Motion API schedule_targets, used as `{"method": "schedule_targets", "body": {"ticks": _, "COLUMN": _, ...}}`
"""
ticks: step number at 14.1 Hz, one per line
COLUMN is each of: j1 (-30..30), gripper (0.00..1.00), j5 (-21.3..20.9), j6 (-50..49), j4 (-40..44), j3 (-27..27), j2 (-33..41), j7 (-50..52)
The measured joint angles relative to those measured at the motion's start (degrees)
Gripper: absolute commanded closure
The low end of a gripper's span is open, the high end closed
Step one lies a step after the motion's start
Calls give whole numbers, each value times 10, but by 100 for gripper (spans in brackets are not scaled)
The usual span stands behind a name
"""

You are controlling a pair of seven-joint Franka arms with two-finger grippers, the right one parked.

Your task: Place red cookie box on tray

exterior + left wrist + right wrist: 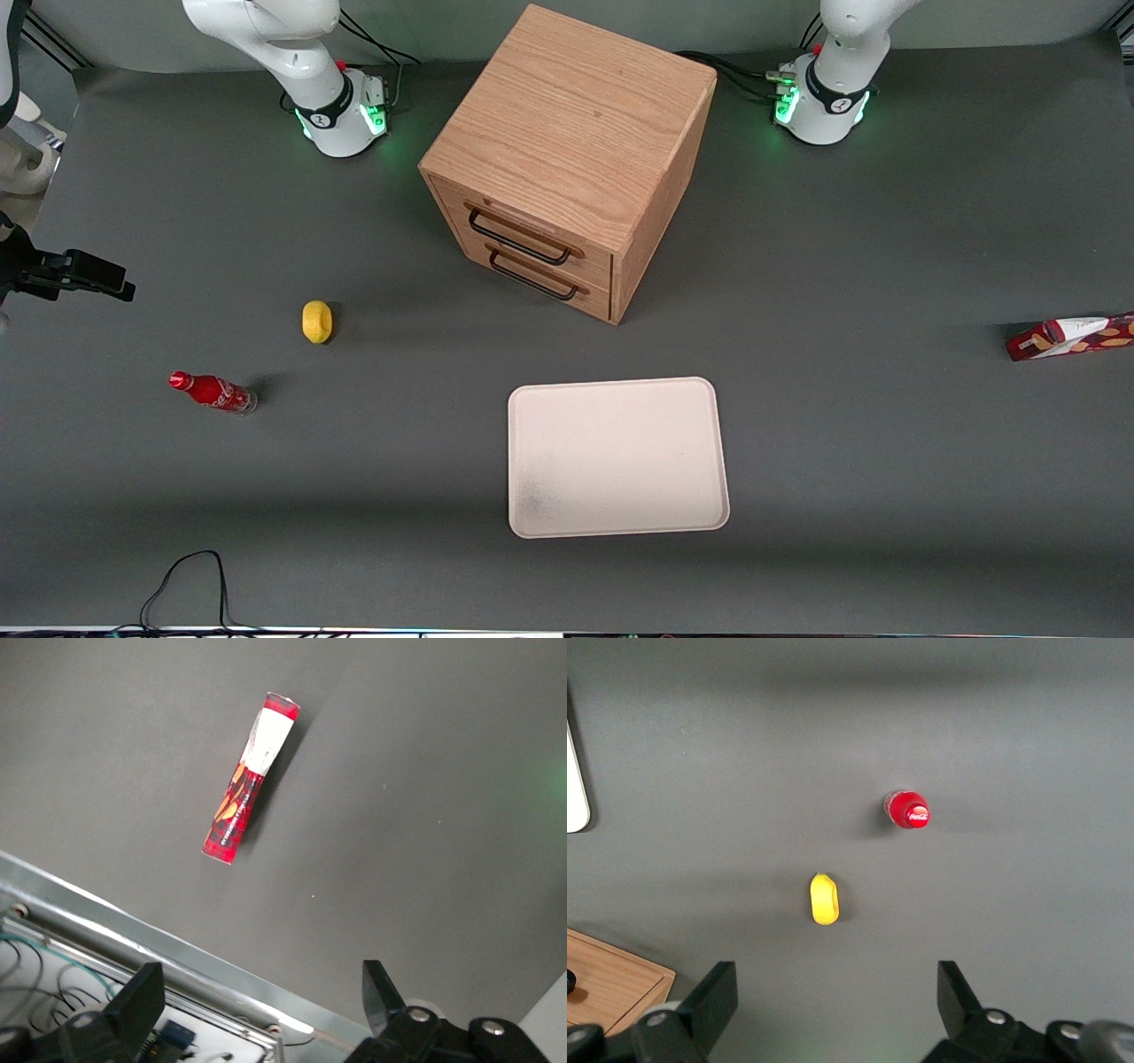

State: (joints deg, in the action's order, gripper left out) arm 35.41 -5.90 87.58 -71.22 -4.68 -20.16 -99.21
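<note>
While hovering high with my gripper [261, 1010] spread wide and empty, I am eyeing the red cookie box [250, 777] lying flat at the tabletop's working-arm end, well apart from the tray [617, 457]; an off-centre pinch might tip it.

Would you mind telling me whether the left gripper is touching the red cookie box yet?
Apart. In the left wrist view the open gripper hangs above the table, with bare grey mat showing between its fingers and the red cookie box.
</note>
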Motion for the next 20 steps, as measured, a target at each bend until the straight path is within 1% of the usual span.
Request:
{"method": "schedule_targets", "body": {"ticks": 1, "j1": -1, "gripper": 3, "j5": 0, "j6": 0, "j4": -1, "j3": 4, "j2": -2, "j7": -14}}
{"method": "schedule_targets", "body": {"ticks": 4, "j1": -3, "gripper": 3, "j5": -1, "j6": 13, "j4": -30, "j3": 10, "j2": -6, "j7": -44}}
{"method": "schedule_targets", "body": {"ticks": 7, "j1": -13, "gripper": 2, "j5": -2, "j6": 108, "j4": -117, "j3": 13, "j2": -9, "j7": -55}}
{"method": "schedule_targets", "body": {"ticks": 10, "j1": -18, "gripper": 2, "j5": -3, "j6": 249, "j4": -233, "j3": 13, "j2": -8, "j7": -70}}
{"method": "schedule_targets", "body": {"ticks": 13, "j1": -18, "gripper": 1, "j5": -3, "j6": 365, "j4": -323, "j3": 13, "j2": -8, "j7": -94}}
{"method": "schedule_targets", "body": {"ticks": 17, "j1": -19, "gripper": 1, "j5": -3, "j6": 456, "j4": -387, "j3": 13, "j2": -12, "j7": -130}}
{"method": "schedule_targets", "body": {"ticks": 20, "j1": -20, "gripper": 1, "j5": -3, "j6": 499, "j4": -399, "j3": 17, "j2": -34, "j7": -154}}
